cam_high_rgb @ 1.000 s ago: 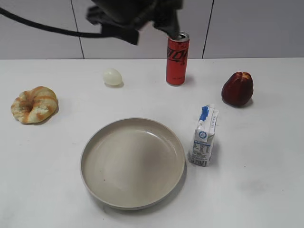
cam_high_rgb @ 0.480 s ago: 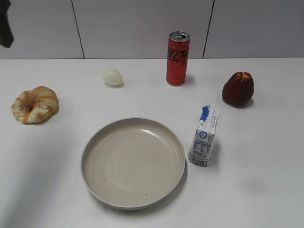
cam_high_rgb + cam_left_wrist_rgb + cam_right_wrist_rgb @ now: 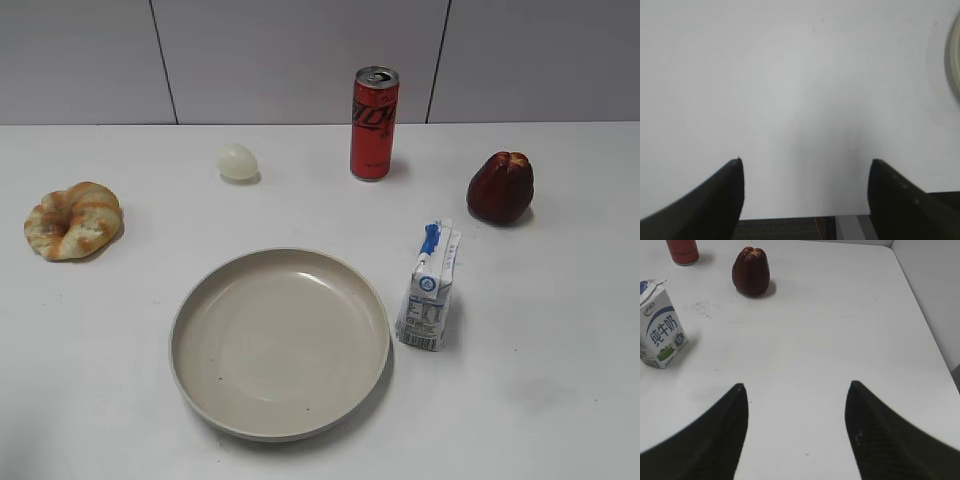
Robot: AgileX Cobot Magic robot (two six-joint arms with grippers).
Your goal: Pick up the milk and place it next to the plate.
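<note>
The milk (image 3: 429, 286) is a small white carton with a blue top edge. It stands upright on the white table, just right of the plate (image 3: 200, 300), close to its rim. It also shows at the left of the right wrist view (image 3: 659, 325). The plate's rim shows at the right edge of the left wrist view (image 3: 952, 60). My left gripper (image 3: 805, 162) is open and empty over bare table near its front edge. My right gripper (image 3: 796, 386) is open and empty, to the right of the milk. Neither gripper shows in the exterior view.
A tall red soda can (image 3: 374, 123) stands at the back. A dark red fruit (image 3: 500, 187) lies at the right, also in the right wrist view (image 3: 751, 271). A pale egg (image 3: 237, 161) and a twisted bread roll (image 3: 72, 220) lie at the left.
A dark arm that hung at the top of the exterior view swung off to the left and is now out of that view. The objects have not moved.
</note>
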